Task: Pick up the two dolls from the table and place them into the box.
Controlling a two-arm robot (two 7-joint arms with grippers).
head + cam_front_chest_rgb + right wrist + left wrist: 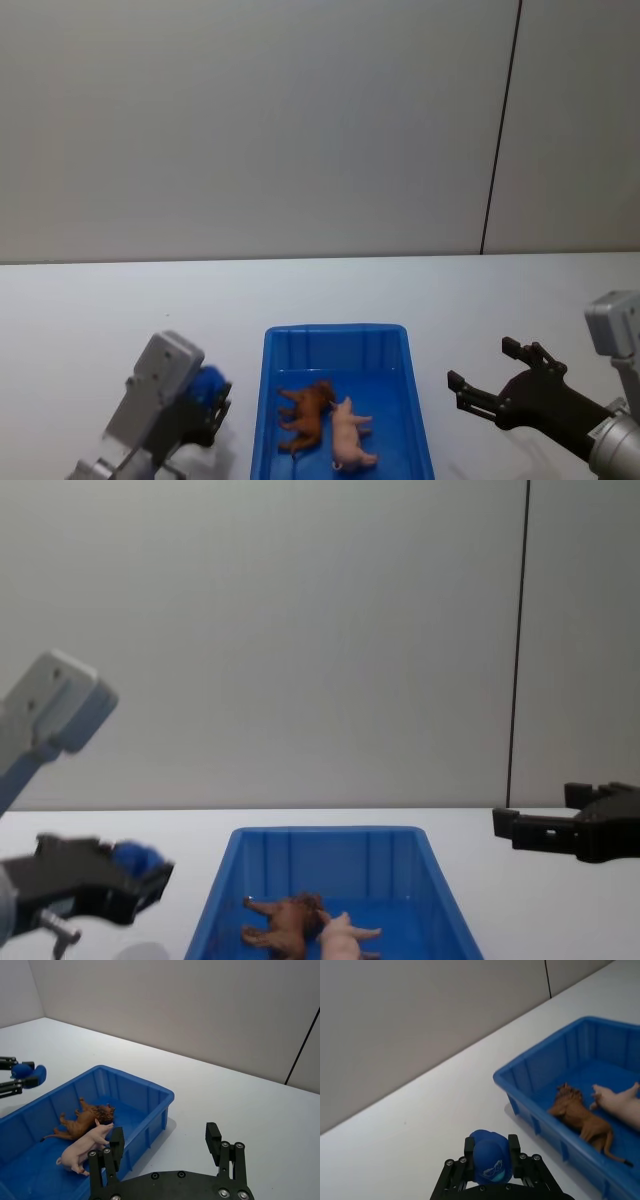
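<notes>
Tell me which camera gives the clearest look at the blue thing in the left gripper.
The left wrist view: the small blue object sits close up, clamped in the left gripper, a pale marking showing on it. The head, chest and right wrist views show just a small blue blob, partly hidden by the fingers.

The box (335,340) loses its near end at the head view's 6 o'clock edge. In the left wrist view the pig (622,1106) is cut off at 3 o'clock.

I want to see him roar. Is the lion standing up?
No, tipped over. The lion lies on its side in the box, legs sticking sideways, beside the pig.
</notes>
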